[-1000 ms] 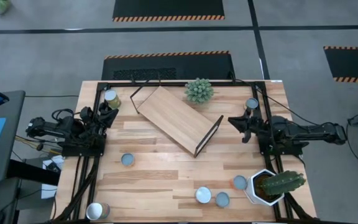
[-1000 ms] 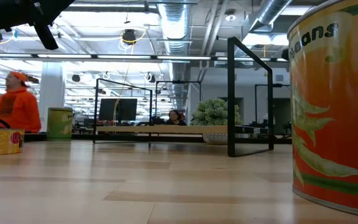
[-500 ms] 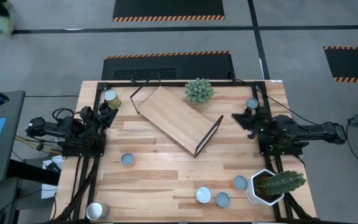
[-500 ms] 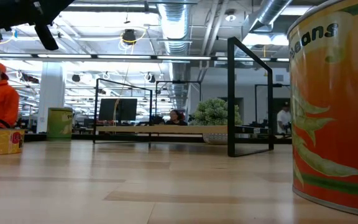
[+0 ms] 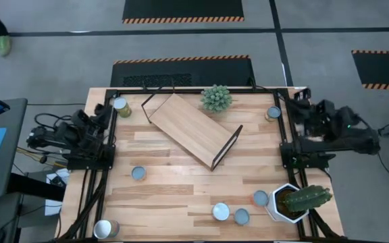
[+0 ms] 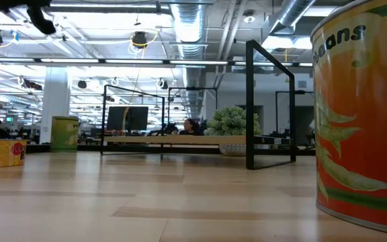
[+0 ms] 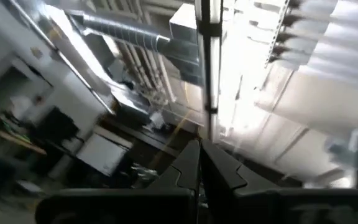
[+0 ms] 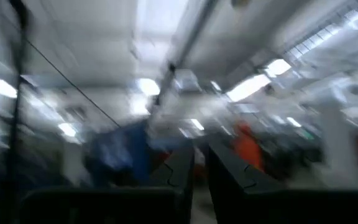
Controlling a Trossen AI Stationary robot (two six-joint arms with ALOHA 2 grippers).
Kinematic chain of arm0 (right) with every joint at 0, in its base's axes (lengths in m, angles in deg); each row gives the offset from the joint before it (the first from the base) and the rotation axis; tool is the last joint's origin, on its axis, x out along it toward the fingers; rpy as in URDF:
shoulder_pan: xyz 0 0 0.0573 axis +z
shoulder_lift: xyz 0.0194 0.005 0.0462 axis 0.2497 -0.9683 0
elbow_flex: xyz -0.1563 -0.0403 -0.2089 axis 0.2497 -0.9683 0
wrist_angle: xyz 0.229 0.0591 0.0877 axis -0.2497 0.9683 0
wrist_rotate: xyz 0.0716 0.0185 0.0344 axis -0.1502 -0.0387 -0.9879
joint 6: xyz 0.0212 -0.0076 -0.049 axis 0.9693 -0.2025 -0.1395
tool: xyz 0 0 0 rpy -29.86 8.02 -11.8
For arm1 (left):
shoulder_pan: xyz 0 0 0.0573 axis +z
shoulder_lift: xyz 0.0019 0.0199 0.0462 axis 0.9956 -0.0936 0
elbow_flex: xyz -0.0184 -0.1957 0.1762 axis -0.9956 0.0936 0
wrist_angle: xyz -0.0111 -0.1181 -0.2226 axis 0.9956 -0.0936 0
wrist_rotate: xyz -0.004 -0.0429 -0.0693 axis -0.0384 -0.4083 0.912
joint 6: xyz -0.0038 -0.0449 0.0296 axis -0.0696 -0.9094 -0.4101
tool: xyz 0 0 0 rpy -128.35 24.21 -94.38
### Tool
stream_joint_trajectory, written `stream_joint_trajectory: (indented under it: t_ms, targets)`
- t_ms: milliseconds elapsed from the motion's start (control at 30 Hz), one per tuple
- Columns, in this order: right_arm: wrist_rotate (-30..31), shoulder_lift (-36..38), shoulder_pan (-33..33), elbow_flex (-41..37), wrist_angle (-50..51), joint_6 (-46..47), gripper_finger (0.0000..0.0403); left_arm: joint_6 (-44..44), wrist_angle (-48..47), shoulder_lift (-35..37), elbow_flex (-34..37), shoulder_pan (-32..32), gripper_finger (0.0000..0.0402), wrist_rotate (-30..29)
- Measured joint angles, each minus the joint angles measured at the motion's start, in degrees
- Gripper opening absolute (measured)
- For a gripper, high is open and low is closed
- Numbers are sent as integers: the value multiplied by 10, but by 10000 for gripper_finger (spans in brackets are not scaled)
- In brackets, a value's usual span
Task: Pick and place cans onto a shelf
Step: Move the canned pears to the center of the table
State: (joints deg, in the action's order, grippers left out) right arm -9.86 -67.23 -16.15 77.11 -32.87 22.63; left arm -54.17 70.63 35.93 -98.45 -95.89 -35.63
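High view shows both arms folded back at the counter's (image 5: 181,177) edges. Left end effector (image 5: 104,113) pressed together; right end effector (image 5: 296,108) nearly closed, empty. Shelf (image 5: 190,129) lies diagonally mid-counter, bare; cans (image 5: 138,173) scattered around it, likely awaiting picking.

Orange can (image 6: 361,114) cut off by the low view's right edge; right wrist view blurred throughout; right tool (image 5: 300,102) too small to be read.

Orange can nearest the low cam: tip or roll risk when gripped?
The orange can stands upright on the table, so it probably won't roll unless knocked over. It looks rigid, likely metal. Its smooth label may be slippery.
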Motion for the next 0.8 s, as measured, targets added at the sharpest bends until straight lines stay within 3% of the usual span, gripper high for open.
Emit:
stream_joint_trajectory:
  t_ms: [200,333,567,800]
  targets:
    - [290,-78,0,177,383,66,67,56,-187,-39,-118,0,1,-144]
    - [380,-110,0,244,532,155,67,5,-373,-70,-205,0,1,-226]
    - [394,-132,-17,274,708,255,67,-103,-646,-150,-330,0,1,-322]
    - [287,-168,-68,276,787,342,67,-102,-718,-219,-395,7,1,-332]
